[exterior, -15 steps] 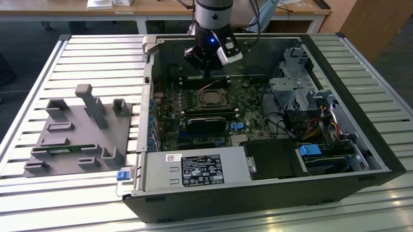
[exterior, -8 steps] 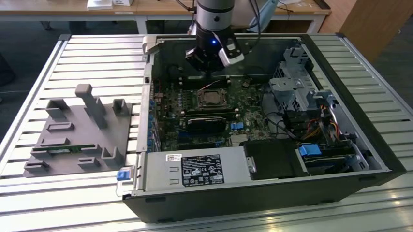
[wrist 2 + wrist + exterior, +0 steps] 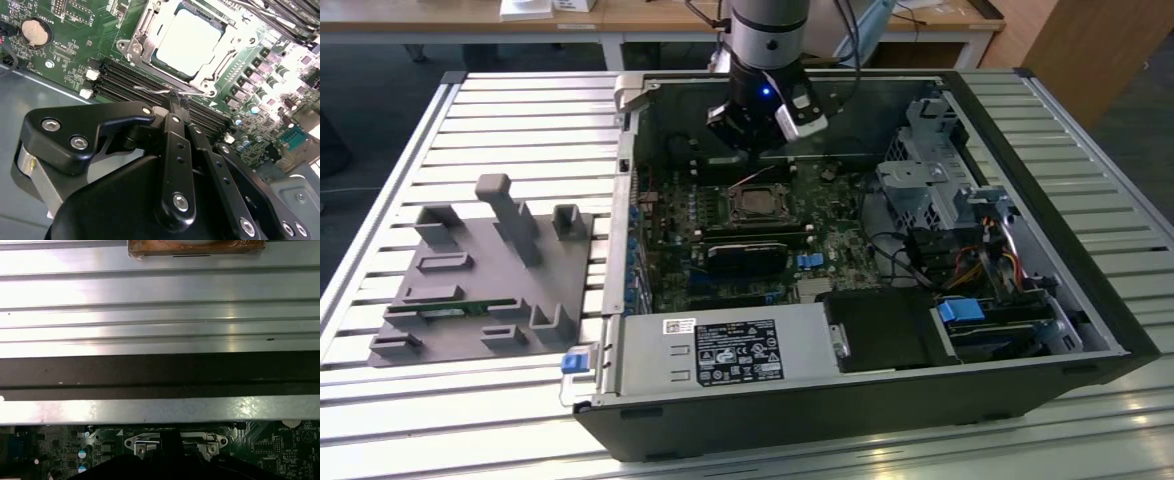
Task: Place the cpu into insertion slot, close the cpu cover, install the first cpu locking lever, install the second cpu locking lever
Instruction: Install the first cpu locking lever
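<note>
The cpu (image 3: 187, 37), a pale grey square, sits in the socket on the green board inside the open computer case (image 3: 1067, 300). The silvery cpu cover (image 3: 136, 47) lies flat around it. A thin wire locking lever (image 3: 150, 90) runs along the socket edge nearest the memory slots. My gripper (image 3: 177, 101) is shut, its black fingertips pressed together right on that wire. In the exterior view the gripper (image 3: 750, 158) hangs just behind the socket (image 3: 754, 205). The first wrist view has the socket frame (image 3: 140, 444) beside the dark gripper body (image 3: 170, 462).
Black memory slots (image 3: 125, 80) and a coin battery (image 3: 35, 31) lie beside the socket. A drive cage (image 3: 921, 170) and cables stand at the exterior view's right, a power supply (image 3: 720, 350) at the front. A grey fixture block (image 3: 480, 270) rests on the slatted table (image 3: 400, 130).
</note>
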`<state>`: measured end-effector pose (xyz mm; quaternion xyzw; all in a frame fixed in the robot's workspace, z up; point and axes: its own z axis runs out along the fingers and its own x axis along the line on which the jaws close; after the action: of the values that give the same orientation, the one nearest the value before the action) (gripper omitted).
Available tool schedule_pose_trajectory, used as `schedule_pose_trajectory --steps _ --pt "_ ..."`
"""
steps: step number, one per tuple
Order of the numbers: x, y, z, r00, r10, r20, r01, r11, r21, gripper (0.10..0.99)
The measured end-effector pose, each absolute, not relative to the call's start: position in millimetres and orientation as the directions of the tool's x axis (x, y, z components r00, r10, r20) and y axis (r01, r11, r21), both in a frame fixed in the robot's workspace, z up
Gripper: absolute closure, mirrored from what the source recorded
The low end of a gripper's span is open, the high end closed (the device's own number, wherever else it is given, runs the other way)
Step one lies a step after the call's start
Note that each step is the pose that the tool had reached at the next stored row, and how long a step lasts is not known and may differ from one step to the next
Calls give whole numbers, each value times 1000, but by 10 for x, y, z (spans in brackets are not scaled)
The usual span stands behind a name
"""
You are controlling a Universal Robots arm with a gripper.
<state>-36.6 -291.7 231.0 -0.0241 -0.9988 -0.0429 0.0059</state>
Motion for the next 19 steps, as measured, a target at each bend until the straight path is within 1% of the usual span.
schedule_pose_trajectory --steps 19 --pt "-299 -2894 2240 -999 48 14 49 995 84 980"
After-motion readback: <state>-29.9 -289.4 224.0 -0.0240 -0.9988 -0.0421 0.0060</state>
